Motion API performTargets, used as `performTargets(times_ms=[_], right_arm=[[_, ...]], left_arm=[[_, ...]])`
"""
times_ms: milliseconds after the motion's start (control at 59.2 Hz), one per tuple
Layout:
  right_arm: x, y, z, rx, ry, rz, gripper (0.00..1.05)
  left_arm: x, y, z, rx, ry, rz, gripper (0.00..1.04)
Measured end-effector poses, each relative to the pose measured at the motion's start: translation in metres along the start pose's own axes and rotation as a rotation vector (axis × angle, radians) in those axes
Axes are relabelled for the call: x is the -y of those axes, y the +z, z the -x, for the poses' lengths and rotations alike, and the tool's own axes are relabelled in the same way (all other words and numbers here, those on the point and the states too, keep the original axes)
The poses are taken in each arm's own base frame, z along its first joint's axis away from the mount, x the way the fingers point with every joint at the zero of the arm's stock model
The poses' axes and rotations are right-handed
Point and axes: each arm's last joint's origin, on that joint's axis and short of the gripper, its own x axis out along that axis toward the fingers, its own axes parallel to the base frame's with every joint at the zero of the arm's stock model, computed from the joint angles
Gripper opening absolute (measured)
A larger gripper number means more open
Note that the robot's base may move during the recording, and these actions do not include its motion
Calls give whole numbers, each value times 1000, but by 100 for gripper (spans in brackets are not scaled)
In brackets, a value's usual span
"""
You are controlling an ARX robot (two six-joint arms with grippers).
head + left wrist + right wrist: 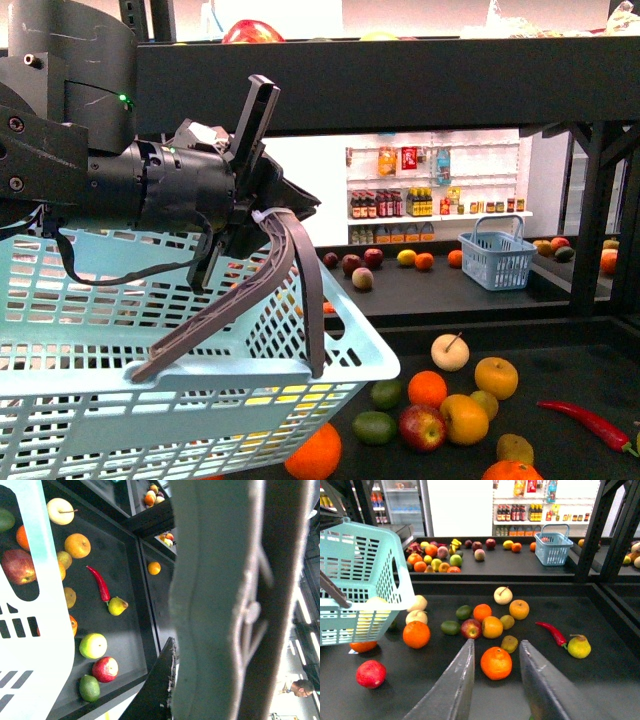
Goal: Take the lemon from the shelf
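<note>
The black shelf [400,92] holds loose fruit on its lower deck [605,680]. Two small dull-yellow oval fruits [509,643] [507,622] lie among the oranges; either may be the lemon, I cannot tell which. My right gripper [497,642] hangs open short of the fruit, an orange [496,663] and the nearer yellow fruit farther off in line with the gap between its fingers. My left gripper [250,215] is shut on the grey basket handle [275,275], holding the light blue basket [200,375] tilted over the deck. Yellow shapes show through its lattice.
A red chilli [551,632] and a yellow pear [579,646] lie to the right. Apples, limes and oranges cluster mid-deck. A red apple [370,673] sits near the front left. On the far deck stand a small blue basket [553,547] and more fruit. Black uprights [592,530] flank the right.
</note>
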Motion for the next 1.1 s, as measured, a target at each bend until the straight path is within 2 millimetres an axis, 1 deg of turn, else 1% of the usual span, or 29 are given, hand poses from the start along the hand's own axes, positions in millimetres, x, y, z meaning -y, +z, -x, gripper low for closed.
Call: performTargets(times_ms=[17,34,68,101,203,389,828,896,1099], right_arm=[[0,-1,1,0,0,0,18],[0,-4,5,-11,1,0,12],[0,-9,8,-18,-2,0,5],[0,-12,9,-13,-2,4,2],[0,-13,11,9,-1,2,3],[0,-24,11,-3,-1,2,3],[0,-34,11,2,-1,2,3],[0,-42,11,5,-2,2,3],[0,-41,12,15,-2,2,3]], left_arm=[[0,0,0,0,0,0,7],[0,0,0,1,0,0,7],[0,0,0,0,0,1,7],[0,0,0,1,1,1,7],[0,0,0,2,1,1,7],[0,0,0,-1,0,2,7],[0,0,0,-1,-1,0,7],[0,0,0,-1,-1,1,7],[0,0,0,-1,0,1,7]])
